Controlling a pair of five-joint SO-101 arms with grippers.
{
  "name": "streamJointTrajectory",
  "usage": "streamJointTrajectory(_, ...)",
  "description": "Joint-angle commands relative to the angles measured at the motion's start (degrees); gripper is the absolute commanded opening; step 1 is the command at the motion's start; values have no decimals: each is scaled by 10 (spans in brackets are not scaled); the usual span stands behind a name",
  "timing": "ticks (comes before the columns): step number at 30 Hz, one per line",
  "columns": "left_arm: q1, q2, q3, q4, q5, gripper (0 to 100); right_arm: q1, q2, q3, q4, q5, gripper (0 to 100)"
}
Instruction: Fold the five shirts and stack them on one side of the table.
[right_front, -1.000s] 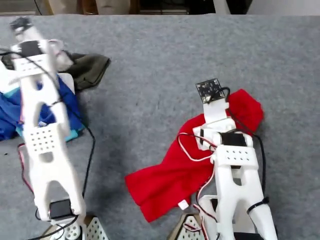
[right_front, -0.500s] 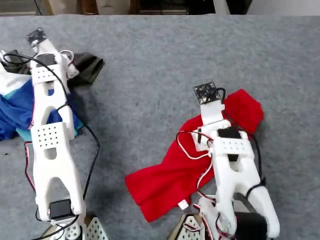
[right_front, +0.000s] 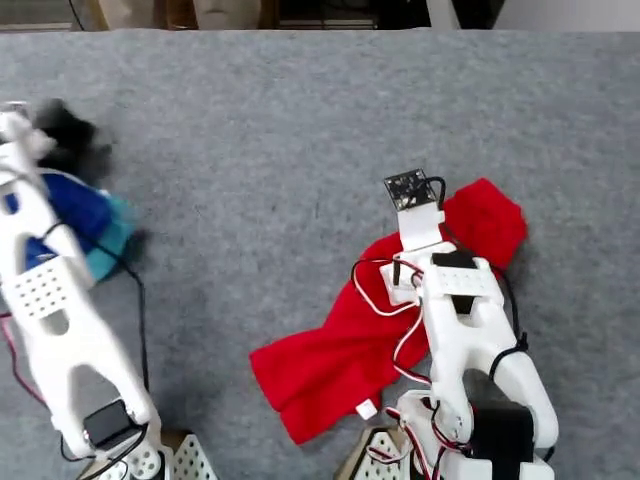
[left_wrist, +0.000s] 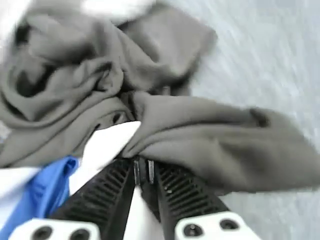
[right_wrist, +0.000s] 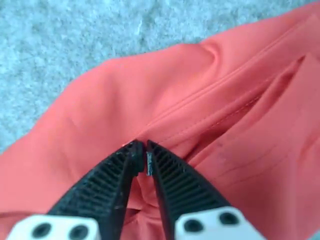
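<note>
A red shirt lies crumpled on the grey table, right of centre. My right gripper is over its upper part, and its fingers are shut on a fold of the red shirt at the tips. At the far left edge my left gripper sits by a heap of shirts. That heap holds an olive-grey shirt, a white one and a blue one. My left gripper is shut on a fold of the olive-grey shirt.
Blue and teal cloth bulges beside the left arm. Grey felt covers the table, with open room across the middle and back. Cables hang along both arms.
The left arm has swung toward the left edge, dragging the olive-grey shirt and the heap with it. The right gripper has shifted slightly left on the red shirt.
</note>
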Motion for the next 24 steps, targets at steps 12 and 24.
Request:
streamJointTrajectory(12,44,-91,-81,193,4,298,-5,-1,-338,334,10,202)
streamJointTrajectory(24,158,-253,18,196,-1,292,-8,5,-238,249,29,249)
